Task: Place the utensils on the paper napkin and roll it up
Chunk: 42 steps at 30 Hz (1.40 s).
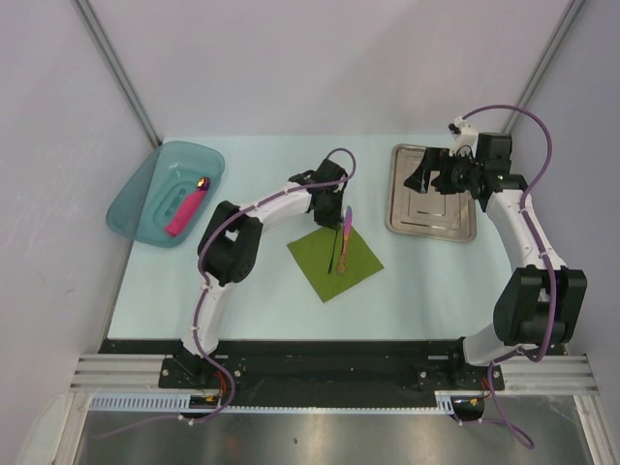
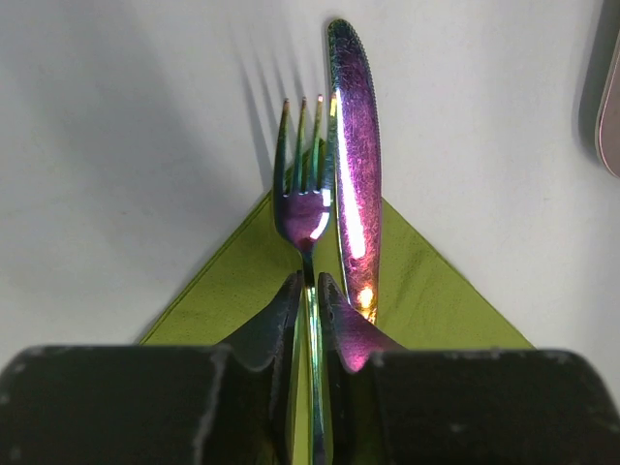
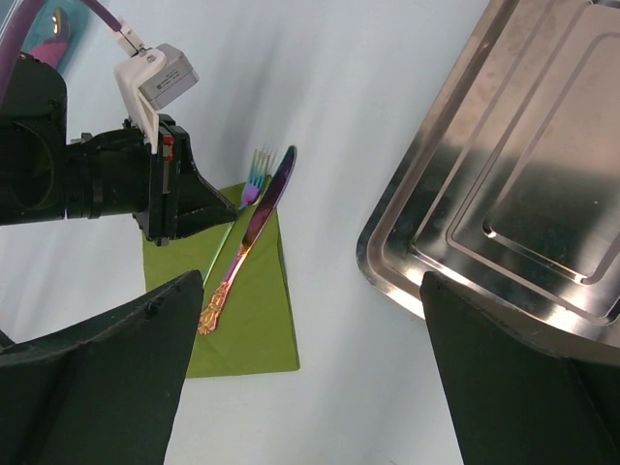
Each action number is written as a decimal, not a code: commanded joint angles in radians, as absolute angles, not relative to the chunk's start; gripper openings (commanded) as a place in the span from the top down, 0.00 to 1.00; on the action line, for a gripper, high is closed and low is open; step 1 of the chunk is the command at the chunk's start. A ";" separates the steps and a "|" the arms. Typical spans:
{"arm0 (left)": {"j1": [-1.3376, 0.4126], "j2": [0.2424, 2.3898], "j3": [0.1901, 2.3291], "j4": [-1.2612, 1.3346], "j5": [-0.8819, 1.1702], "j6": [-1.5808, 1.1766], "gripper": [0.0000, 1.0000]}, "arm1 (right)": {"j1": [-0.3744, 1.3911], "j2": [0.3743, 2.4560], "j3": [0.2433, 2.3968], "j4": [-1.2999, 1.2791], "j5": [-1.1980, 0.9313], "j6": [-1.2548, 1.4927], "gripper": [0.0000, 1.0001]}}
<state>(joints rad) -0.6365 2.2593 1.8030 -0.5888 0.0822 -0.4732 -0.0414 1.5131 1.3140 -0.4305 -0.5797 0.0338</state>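
Observation:
The olive-green paper napkin (image 1: 334, 257) lies as a diamond mid-table. An iridescent knife (image 1: 346, 228) lies on it, its blade past the far corner. My left gripper (image 1: 333, 217) is over the napkin's far corner. In the left wrist view the gripper (image 2: 310, 291) is shut on the handle of an iridescent fork (image 2: 304, 208), just left of the knife (image 2: 355, 155) and above the napkin (image 2: 426, 281). My right gripper (image 1: 420, 178) hovers open and empty over the steel tray (image 1: 431, 223). Its view shows the knife (image 3: 244, 247), fork tines (image 3: 260, 167) and napkin (image 3: 254, 325).
A teal plastic tub (image 1: 145, 208) at the far left holds a thick pink bar (image 1: 184, 211). The silver tray (image 3: 504, 194) sits to the right of the napkin. Grey walls close in the table at the back and sides.

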 commanded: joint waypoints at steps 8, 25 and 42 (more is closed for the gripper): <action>-0.621 2.206 1.829 -0.572 0.107 -0.506 0.77 | -0.041 1.519 1.361 -0.429 -0.604 0.037 0.00; -0.603 1.311 1.017 -0.282 0.630 0.460 0.30 | -0.003 1.577 1.353 -0.483 -0.727 0.072 0.00; -0.864 1.369 0.660 -0.103 0.523 1.061 0.62 | 0.060 1.620 1.341 -0.522 -0.686 0.083 0.00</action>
